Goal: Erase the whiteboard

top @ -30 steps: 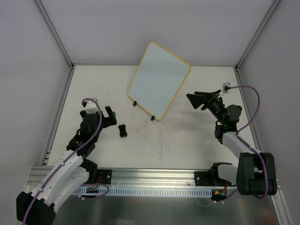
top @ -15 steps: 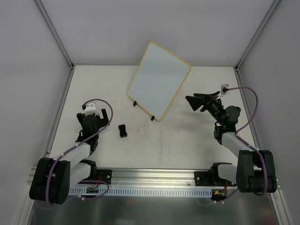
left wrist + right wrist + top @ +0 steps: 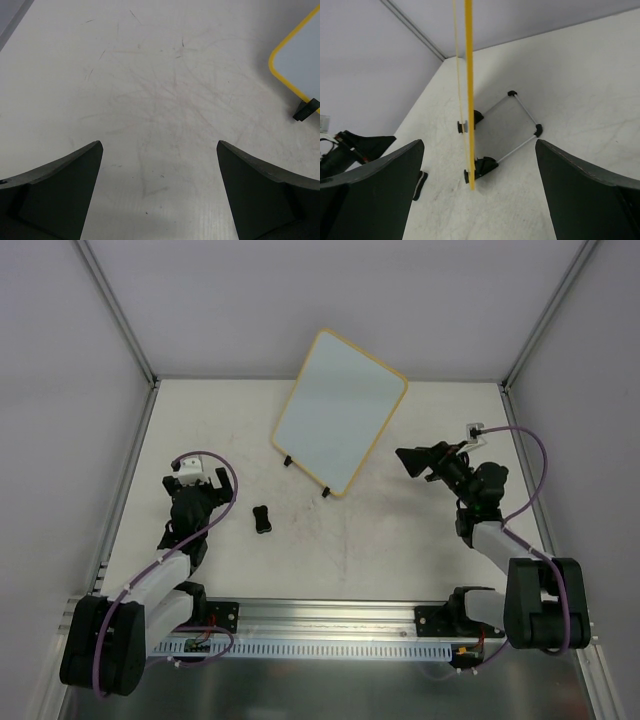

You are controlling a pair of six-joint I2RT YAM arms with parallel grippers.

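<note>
The whiteboard [image 3: 340,415] stands tilted on two black feet at the back middle of the table; its white face looks blank. The black eraser [image 3: 262,519] lies on the table in front of it to the left. My left gripper [image 3: 205,488] is open and empty, left of the eraser and apart from it. In the left wrist view [image 3: 160,190] it hangs over bare scuffed table, with the whiteboard's yellow corner [image 3: 300,55] at the right. My right gripper [image 3: 420,460] is open and empty, right of the board. In the right wrist view [image 3: 479,150] it faces the board's yellow rim [image 3: 468,95] edge-on.
The board's wire stand [image 3: 520,125] with black feet reaches out behind it. The eraser [image 3: 420,185] and my left arm [image 3: 350,145] show at the left of the right wrist view. Grey walls with metal frame posts [image 3: 115,310] close the table on three sides.
My left arm has pulled back to the left, away from the eraser, and its gripper now points toward the back. My right gripper has shifted slightly. The eraser and board have not moved.
</note>
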